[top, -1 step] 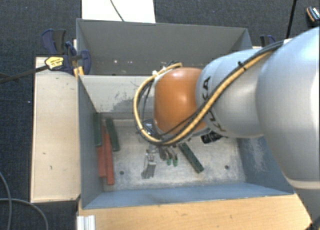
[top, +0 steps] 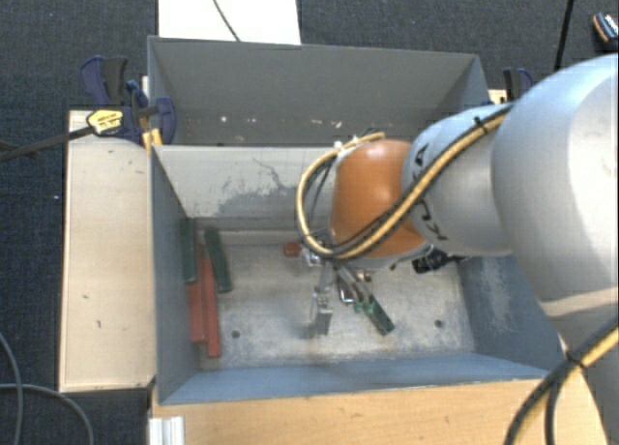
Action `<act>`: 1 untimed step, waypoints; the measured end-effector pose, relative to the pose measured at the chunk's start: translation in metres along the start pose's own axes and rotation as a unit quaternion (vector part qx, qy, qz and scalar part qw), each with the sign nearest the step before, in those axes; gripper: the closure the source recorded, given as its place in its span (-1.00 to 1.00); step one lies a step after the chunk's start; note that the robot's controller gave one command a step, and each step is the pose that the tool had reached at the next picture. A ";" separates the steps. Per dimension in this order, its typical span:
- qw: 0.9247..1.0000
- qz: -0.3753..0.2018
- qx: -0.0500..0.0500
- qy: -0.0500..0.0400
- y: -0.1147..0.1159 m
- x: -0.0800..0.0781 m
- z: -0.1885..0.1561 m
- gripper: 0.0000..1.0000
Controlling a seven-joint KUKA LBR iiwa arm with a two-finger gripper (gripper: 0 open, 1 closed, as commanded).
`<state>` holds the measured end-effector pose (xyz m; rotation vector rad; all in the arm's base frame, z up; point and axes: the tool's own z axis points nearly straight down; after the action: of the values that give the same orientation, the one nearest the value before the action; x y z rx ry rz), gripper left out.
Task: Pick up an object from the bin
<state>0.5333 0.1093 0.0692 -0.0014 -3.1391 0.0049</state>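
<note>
bin [top: 319, 95] grey | long bar [top: 204, 308] red | slim bar [top: 219, 261] dark green | small piece [top: 375, 315] green

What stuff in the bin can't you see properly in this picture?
1. Camera view: the small red thing by the back wall is half behind the robot's cables; its kind is unclear.
2. Camera view: the small green piece beside the gripper is too small to tell whether the gripper touches it.
3. Camera view: part of the bin floor is hidden under the arm.

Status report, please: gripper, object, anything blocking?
Gripper low over bin floor, centre. Small green piece close beside it. Red stick, green sticks away, at view's left wall.
</note>
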 end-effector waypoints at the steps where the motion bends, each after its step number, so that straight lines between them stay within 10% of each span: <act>1: 0.998 0.055 -0.001 -0.004 -0.060 -0.040 -0.002 -1.00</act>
<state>0.5736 0.0489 0.0709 -0.1754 -3.1428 0.0021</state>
